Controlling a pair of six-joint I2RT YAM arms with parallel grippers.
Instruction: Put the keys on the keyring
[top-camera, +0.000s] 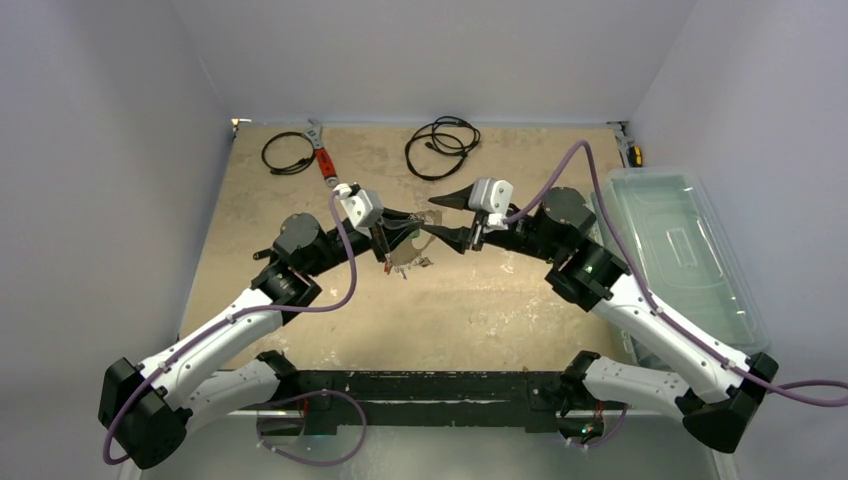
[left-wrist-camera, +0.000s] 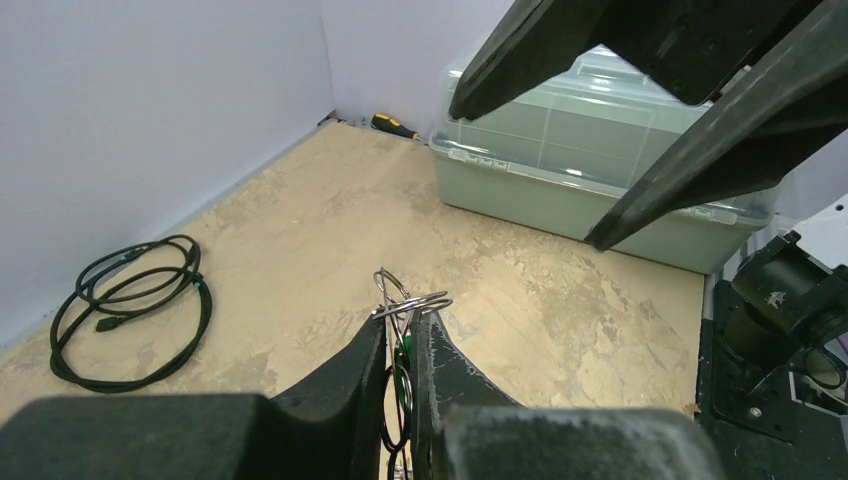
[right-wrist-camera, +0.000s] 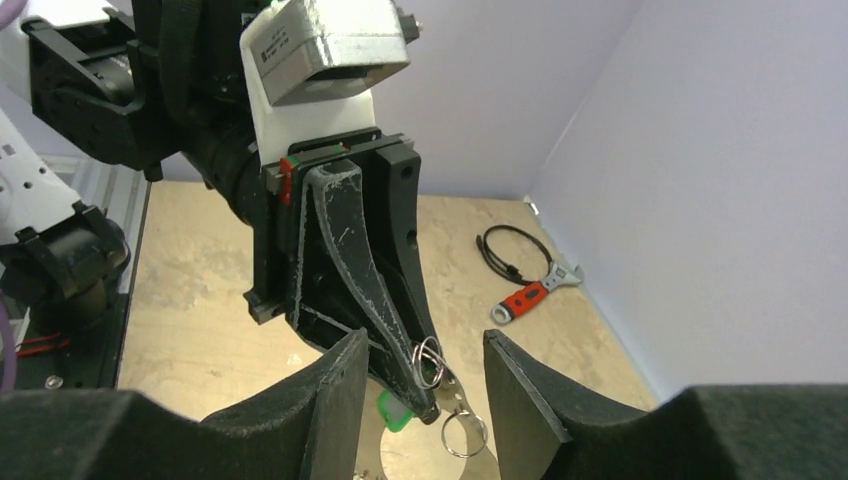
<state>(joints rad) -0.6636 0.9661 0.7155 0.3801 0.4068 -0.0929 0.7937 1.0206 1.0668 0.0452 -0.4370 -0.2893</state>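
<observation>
From above, threading seems mid-step: the right gripper (top-camera: 437, 218), fingers apart and empty, sits just right of the left gripper (top-camera: 388, 256). The left wrist shows that gripper clamped on the keys (left-wrist-camera: 401, 362), wire loops (left-wrist-camera: 408, 300) poking past its tips. From the right wrist, a green tag (right-wrist-camera: 394, 412) hangs beside those tips; next the right must pinch one loop precisely.
</observation>
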